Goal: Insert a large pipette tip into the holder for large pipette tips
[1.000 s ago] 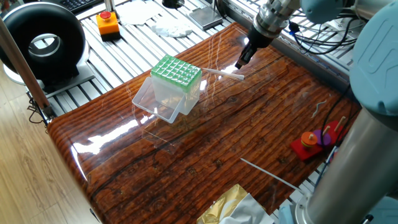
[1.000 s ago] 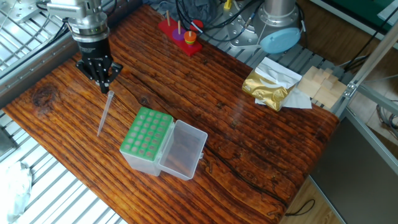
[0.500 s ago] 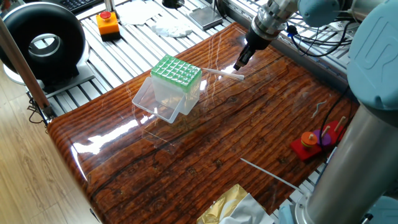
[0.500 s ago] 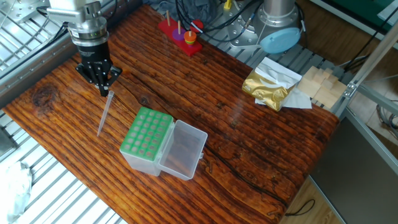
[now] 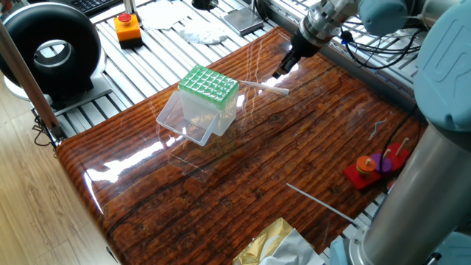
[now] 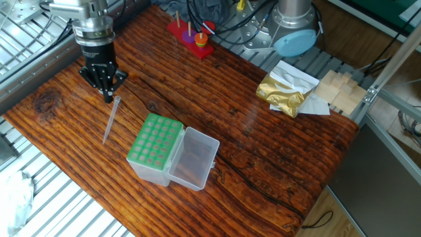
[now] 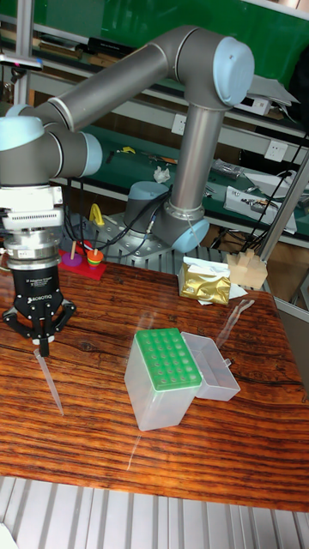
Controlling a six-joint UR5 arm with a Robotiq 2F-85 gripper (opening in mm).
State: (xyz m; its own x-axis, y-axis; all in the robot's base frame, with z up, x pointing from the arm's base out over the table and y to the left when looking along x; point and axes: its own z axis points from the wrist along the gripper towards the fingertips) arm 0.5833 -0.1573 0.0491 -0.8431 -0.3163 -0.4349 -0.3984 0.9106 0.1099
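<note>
The large pipette tip [image 5: 263,87] [image 6: 110,120] [image 7: 48,380] lies flat on the wooden table, a slim translucent tube. The gripper [image 5: 280,73] [image 6: 108,95] [image 7: 39,342] hangs just over the tip's end farthest from the box, its fingers drawn together to a point. It does not appear to grip the tip. The holder for large pipette tips [image 5: 209,85] [image 6: 154,142] [image 7: 163,360] stands beside the tip, a clear box with a green holed rack. Its clear lid [image 6: 195,157] is swung open to the side.
A thin grey cable tie sticks out from the robot's arm over the table edge. A red peg toy [image 5: 372,165] [image 6: 191,36] stands at one corner. A gold foil bag [image 6: 283,92] [image 7: 206,283] sits on the table, by the wooden blocks [image 6: 335,89] at its edge. An orange button box [image 5: 127,28] is behind.
The gripper has shifted very slightly above the tip's end. The pipette tip and the holder have stayed where they were.
</note>
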